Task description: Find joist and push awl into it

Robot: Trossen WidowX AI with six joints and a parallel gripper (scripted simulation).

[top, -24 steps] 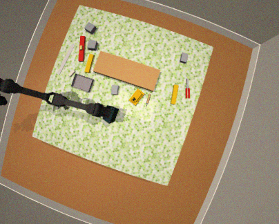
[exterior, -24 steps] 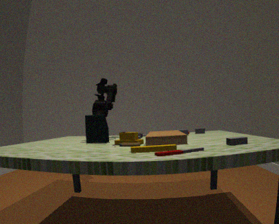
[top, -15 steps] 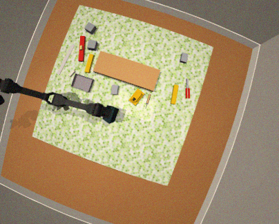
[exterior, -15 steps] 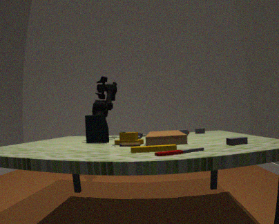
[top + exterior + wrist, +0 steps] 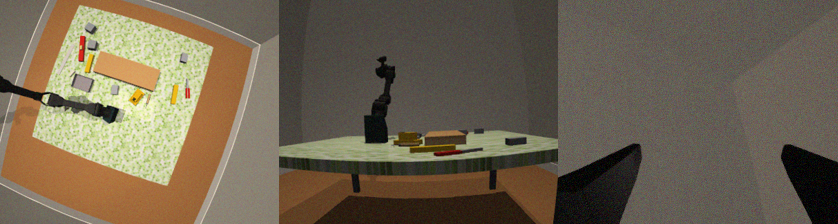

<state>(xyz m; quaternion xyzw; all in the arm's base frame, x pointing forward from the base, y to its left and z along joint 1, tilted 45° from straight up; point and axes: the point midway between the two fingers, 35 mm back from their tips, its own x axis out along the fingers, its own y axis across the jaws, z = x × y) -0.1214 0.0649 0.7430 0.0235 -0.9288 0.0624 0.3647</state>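
Note:
The floor panel, a long tan slab, lies on the patterned table. The stud finder, yellow with a dark mark, lies on the table beside the panel's front right end. The awl, thin with a light wooden handle, lies just right of it in the top view. The grey tray stands left of them; nothing shows inside. My gripper is open and empty. It is raised high, far from the tools, and the wrist view shows only bare walls between the fingers.
A red-handled tool and a yellow bar lie right of the awl. A red level, another yellow bar and a pale strip lie left. Grey blocks stand about.

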